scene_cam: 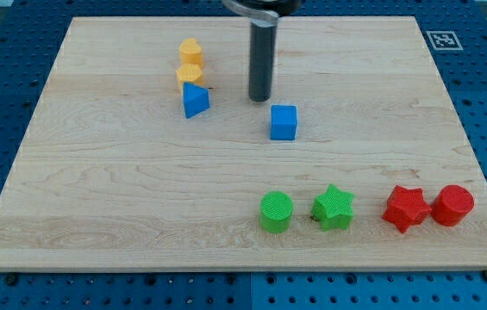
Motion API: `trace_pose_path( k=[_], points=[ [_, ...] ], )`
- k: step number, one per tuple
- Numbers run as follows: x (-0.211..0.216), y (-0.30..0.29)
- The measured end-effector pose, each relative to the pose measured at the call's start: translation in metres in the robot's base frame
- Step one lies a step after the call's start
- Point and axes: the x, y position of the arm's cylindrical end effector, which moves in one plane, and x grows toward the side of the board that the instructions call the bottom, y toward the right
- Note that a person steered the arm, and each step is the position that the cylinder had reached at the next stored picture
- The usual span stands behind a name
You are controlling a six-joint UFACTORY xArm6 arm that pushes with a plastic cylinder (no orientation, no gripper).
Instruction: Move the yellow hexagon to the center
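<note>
The yellow hexagon (pixel 191 50) sits near the view's top, left of the middle, touching a second yellow block (pixel 189 75) just above it. A blue triangle-shaped block (pixel 195 100) lies right under those two. My tip (pixel 260 97) rests on the board to the right of the yellow blocks, about a block's width away, and just above a blue cube (pixel 284 122). The rod rises straight up out of the view's top.
A green cylinder (pixel 276 212) and a green star (pixel 334 207) stand near the view's bottom, right of the middle. A red star (pixel 405 207) and a red cylinder (pixel 452 205) stand at the bottom right. The wooden board (pixel 96 189) ends at blue pegboard.
</note>
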Motion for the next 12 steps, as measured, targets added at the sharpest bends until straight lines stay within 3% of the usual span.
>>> trace_pose_path(
  k=[2, 4, 5, 6, 7, 10, 12],
  points=[
    [0.014, -0.009],
    [0.063, -0.050],
    [0.064, -0.089],
    [0.006, -0.135],
    [-0.025, -0.139],
    [-0.026, -0.135],
    [-0.028, -0.101]
  ],
)
